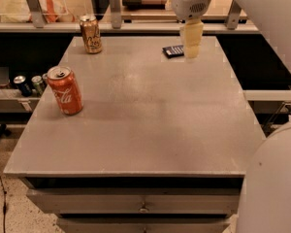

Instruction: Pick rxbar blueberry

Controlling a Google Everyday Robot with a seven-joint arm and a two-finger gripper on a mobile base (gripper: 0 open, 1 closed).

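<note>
The rxbar blueberry is a small flat dark navy bar lying on the grey table near its far edge, right of centre. My gripper hangs from the white arm high above the table, on the near side of the bar's right end, its pale yellow fingers pointing down and covering part of the bar. The fingers touch neither the bar nor the table.
A red Coca-Cola can stands at the table's left edge. A gold-tan can stands at the far left corner. Several cans sit on a lower shelf to the left. The white arm body fills the right side.
</note>
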